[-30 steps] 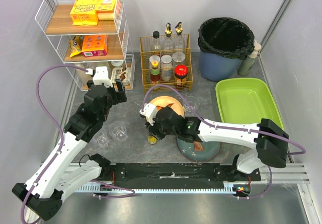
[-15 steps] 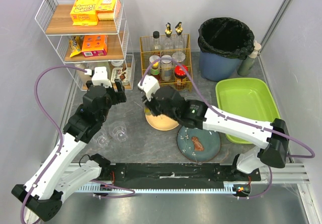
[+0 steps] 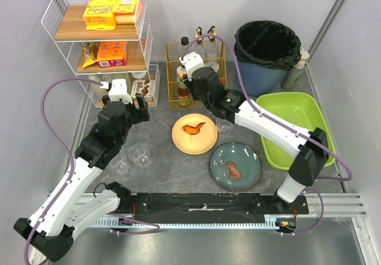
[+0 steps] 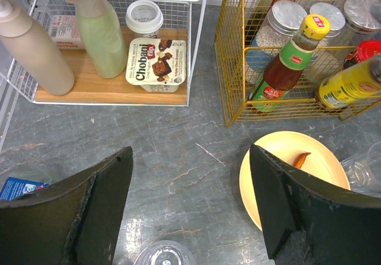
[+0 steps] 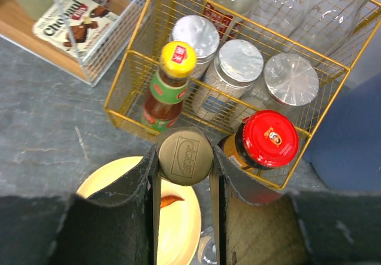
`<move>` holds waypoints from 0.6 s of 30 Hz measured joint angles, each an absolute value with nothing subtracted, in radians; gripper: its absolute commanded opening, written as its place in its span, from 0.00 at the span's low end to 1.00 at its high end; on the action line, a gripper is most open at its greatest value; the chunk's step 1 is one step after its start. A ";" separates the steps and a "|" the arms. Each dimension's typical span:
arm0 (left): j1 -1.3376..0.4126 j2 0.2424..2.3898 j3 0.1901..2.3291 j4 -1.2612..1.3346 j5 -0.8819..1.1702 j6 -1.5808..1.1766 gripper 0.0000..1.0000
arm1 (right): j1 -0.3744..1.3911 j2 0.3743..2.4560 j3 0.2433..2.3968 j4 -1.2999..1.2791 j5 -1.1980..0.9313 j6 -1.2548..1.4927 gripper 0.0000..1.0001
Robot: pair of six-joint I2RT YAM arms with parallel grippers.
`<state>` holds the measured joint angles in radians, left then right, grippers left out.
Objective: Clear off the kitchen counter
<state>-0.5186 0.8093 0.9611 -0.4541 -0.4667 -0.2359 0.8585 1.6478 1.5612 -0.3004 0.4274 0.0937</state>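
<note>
Gold-capped bottle (image 5: 185,156) in right pincer (image 5: 183,180)

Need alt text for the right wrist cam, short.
The right gripper's fingers clamp a bottle with a round bronze cap, seen from above, by a yellow wire basket holding silver-lidded jars, a red-lidded jar and a yellow-capped sauce bottle. A yellow plate lies below.
</note>
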 measured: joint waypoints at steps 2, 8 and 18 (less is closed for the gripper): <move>-0.519 0.810 0.961 -0.454 -0.464 -0.236 0.84 | 0.842 1.687 1.582 -0.299 0.426 0.091 0.12; -0.519 0.812 0.961 -0.454 -0.461 -0.237 0.84 | 0.794 1.767 1.612 -0.258 0.426 0.088 0.11; -0.519 0.821 0.961 -0.454 -0.460 -0.238 0.84 | 0.757 1.818 1.613 -0.233 0.414 0.104 0.12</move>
